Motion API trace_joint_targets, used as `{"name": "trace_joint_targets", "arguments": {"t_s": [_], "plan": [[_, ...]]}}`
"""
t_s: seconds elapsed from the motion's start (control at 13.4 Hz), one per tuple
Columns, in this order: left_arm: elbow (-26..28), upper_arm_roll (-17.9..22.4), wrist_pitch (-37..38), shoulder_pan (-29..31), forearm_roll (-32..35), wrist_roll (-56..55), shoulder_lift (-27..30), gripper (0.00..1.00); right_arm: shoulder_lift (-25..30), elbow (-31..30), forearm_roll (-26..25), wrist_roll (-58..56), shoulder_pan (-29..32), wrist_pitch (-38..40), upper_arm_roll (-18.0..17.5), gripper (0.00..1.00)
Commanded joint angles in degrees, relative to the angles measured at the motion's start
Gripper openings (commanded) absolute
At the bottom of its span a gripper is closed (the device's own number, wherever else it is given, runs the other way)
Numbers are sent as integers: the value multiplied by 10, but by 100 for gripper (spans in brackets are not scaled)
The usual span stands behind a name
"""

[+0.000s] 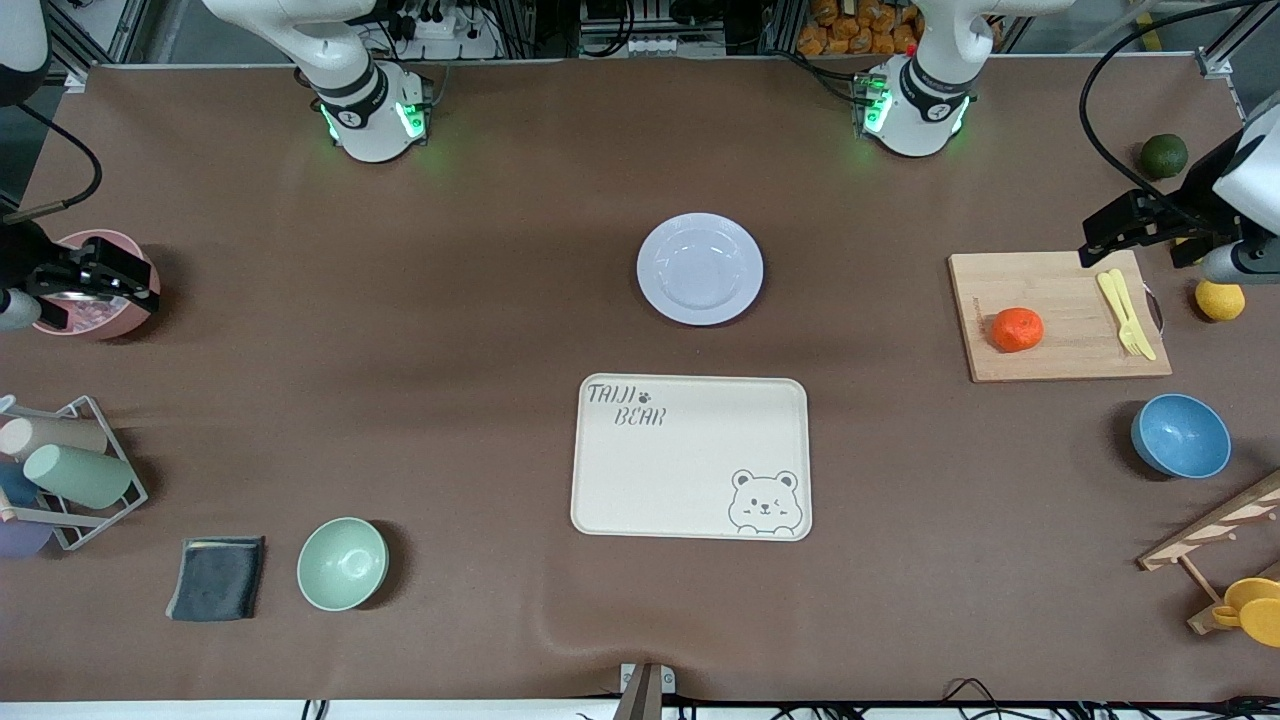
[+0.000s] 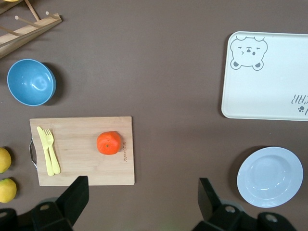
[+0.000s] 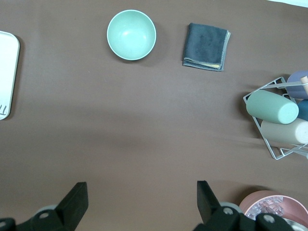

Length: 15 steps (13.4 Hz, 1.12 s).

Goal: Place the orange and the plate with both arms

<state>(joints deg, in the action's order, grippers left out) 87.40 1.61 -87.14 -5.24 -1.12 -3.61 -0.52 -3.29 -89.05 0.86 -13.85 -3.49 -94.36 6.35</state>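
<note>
The orange (image 1: 1017, 329) lies on a wooden cutting board (image 1: 1060, 300) toward the left arm's end of the table; it also shows in the left wrist view (image 2: 109, 143). The white plate (image 1: 700, 268) sits mid-table, farther from the front camera than the cream bear tray (image 1: 690, 460), and shows in the left wrist view (image 2: 270, 176). My left gripper (image 1: 1105, 240) is open and empty, up over the board's corner (image 2: 143, 192). My right gripper (image 1: 100, 285) is open and empty, up over a pink bowl (image 1: 110, 250) at the right arm's end (image 3: 142, 195).
A yellow fork and knife (image 1: 1125, 312) lie on the board. A lemon (image 1: 1219, 299), a dark green fruit (image 1: 1163, 155), a blue bowl (image 1: 1180, 435) and a wooden rack (image 1: 1210, 535) are near it. A green bowl (image 1: 342, 563), grey cloth (image 1: 216, 578) and cup rack (image 1: 70, 470) are toward the right arm's end.
</note>
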Motion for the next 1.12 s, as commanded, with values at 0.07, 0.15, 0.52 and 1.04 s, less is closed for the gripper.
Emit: {"name": "trace_joint_targets", "arguments": {"t_s": [0.07, 0.15, 0.52, 1.04], "plan": [[-14, 0, 0, -4, 16, 3, -6, 100, -8, 16, -12, 8, -5, 9, 2, 100], [-13, 0, 0, -5, 16, 1, -8, 100, -8, 16, -12, 8, -5, 9, 2, 100], [-9, -9, 4, -21, 77, 1, -27, 100, -33, 16, -9, 0, -1, 8, 2, 100], [45, -11, 5, -4, 94, -17, -77, 100, -42, 10, -10, 0, -3, 17, 2, 100]]}}
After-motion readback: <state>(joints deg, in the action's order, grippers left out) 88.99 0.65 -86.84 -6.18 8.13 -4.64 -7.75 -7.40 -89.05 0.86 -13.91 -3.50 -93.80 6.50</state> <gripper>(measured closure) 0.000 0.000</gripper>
